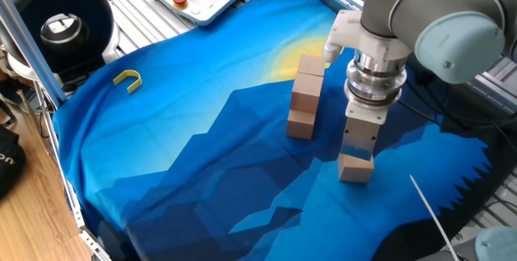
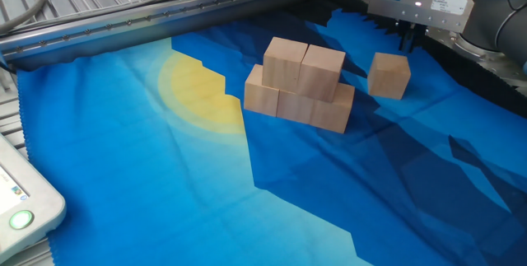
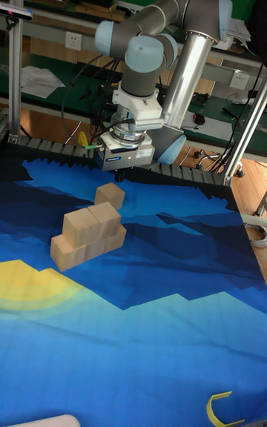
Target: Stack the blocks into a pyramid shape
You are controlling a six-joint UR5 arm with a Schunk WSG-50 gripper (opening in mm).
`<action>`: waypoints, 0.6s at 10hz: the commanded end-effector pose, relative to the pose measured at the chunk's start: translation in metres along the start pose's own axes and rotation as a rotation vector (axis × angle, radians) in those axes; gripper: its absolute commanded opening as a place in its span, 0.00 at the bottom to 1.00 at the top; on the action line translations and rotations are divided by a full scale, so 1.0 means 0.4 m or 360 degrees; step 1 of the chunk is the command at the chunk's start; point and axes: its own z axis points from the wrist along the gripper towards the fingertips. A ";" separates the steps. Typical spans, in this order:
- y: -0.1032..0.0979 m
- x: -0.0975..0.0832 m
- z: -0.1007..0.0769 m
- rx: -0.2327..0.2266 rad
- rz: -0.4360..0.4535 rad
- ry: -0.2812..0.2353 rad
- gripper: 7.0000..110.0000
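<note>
A stack of 5 blocks point(image 2: 300, 85) sat on the blue cloth point(image 2: 165, 184) over the worktop, 3 in the bottom row and 2 on top. A 6th block point(image 2: 389, 75) stood alone on the cloth just beside the stack. The pincer point(image 1: 358, 149) hung directly over that lone block; whether its fingers were apart or clamped on it could not be told

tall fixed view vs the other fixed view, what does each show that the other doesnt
Only the tall fixed view shows the whole arm and the yellow U-shaped piece at the cloth's near edge. Only the other fixed view shows a white device with a green button. Both show the five-block stack, the lone block beside it, and the gripper above that block.
</note>
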 end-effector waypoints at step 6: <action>0.037 0.001 0.008 -0.0103 -0.0121 0.0011 0.00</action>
